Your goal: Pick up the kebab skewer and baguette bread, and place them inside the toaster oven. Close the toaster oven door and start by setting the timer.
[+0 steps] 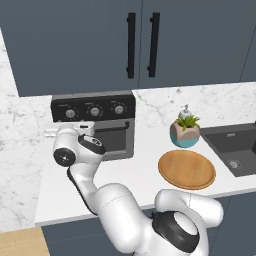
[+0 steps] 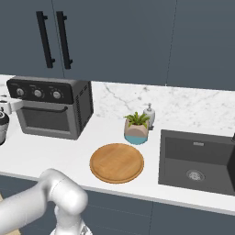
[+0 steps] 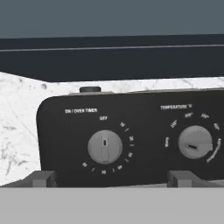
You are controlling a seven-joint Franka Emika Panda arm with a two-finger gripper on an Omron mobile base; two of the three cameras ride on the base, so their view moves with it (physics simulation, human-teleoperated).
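Observation:
The toaster oven (image 1: 94, 125) (image 2: 51, 108) is a grey box at the back left of the counter. The toaster oven door (image 1: 114, 139) (image 2: 46, 118) is shut, its glass dark. My gripper (image 3: 113, 178) (image 1: 52, 132) hovers close in front of the black control panel's left end. It is open, and its fingertips (image 3: 41, 178) stand wide apart below either side of the timer knob (image 3: 105, 146). The knob's pointer sits at OFF. The temperature knob (image 3: 194, 142) is to its right. The kebab skewer and baguette bread are hidden from me.
A round wooden plate (image 1: 186, 169) (image 2: 116, 163) lies near the counter's front edge. Behind it stand a potted plant (image 1: 185, 131) (image 2: 137, 128) and a soap dispenser (image 2: 149, 114). A dark sink (image 1: 235, 147) (image 2: 197, 156) is at the right. Dark cabinets hang above.

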